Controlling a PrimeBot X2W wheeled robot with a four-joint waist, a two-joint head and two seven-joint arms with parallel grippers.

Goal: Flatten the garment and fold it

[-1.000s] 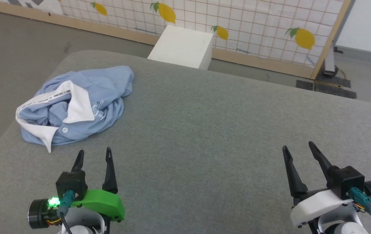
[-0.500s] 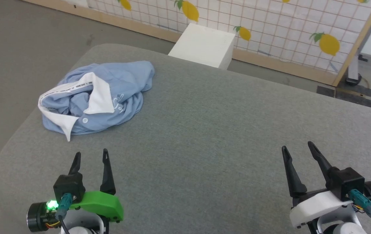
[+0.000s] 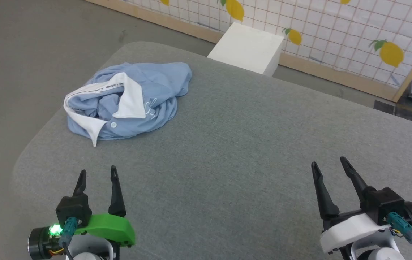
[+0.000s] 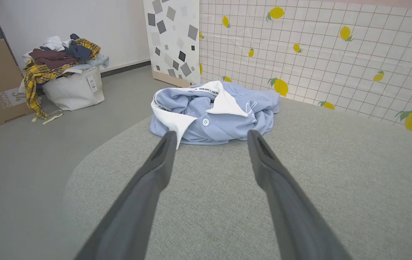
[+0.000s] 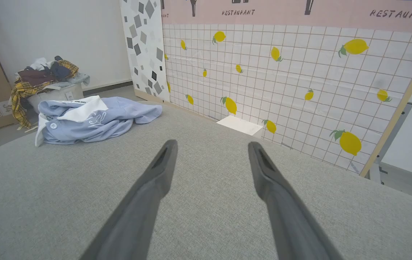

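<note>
Off the grey table's (image 3: pixel 227 151) left side, a basket heaped with clothes (image 4: pixel 70 86) stands on the floor; it plays no part here.

The garment (image 3: pixel 130 101) lies in a crumpled mound on the table, close to its far left rounded corner. The white collar (image 3: pixel 130 99) is turned up on top and the blue body is bunched under it. Nothing is flattened yet, so the step in hand looks like the first reach and grasp.

The left gripper (image 3: pixel 97 169) hangs over the table's near left part, fingers spread and empty, aimed at the mound (the left wrist view frames the shirt between its two fingers). It is the natural arm to go first. A good pinch would take a single layer at the mound's near edge, on blue fabric rather than the stiff collar. The fingers should come in low along the table so they slide under the cloth and don't push the heap towards the table's left edge, which is close.

Beyond the table's far edge sits a white box (image 3: pixel 247 48), well out of the way.

The right gripper (image 3: pixel 328 161) waits over the table's near right part, also parted and holding nothing. It should cross towards the table's left only once a corner is lifted, then take a second point so the two can draw the shirt out flat towards the table's middle.
</note>
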